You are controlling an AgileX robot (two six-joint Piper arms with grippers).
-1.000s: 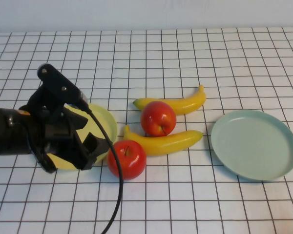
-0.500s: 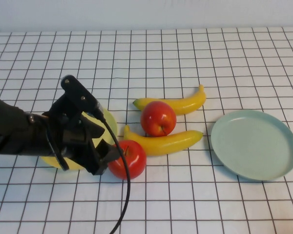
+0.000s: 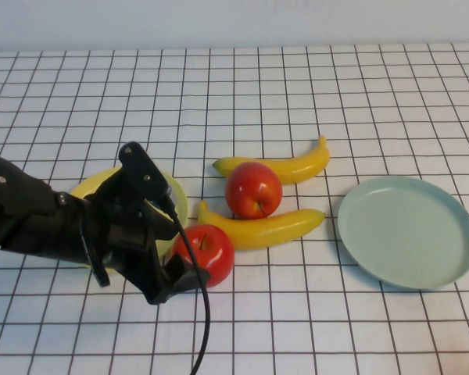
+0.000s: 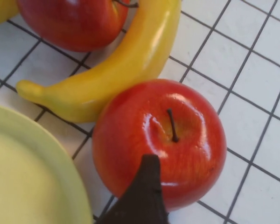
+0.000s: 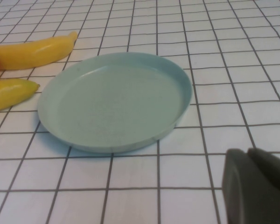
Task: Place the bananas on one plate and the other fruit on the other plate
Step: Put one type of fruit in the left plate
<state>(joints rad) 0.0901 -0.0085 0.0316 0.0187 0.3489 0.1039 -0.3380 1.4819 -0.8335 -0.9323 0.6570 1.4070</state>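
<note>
- My left gripper hangs low over the checked table, at the near red apple; its jaws are spread wide and nothing is clamped yet. In the left wrist view one dark fingertip overlaps the apple's side.
- That apple is glossy red with a thin dark stem, sitting on the table just beside the yellow plate and touching the near banana.
- The far apple rests between the near banana and the far banana, both smooth, curved and yellow.
- The pale blue-green plate lies well off to my right, holding no fruit.
- My right gripper is pinched closed, holding nothing, near that plate's rim.
</note>
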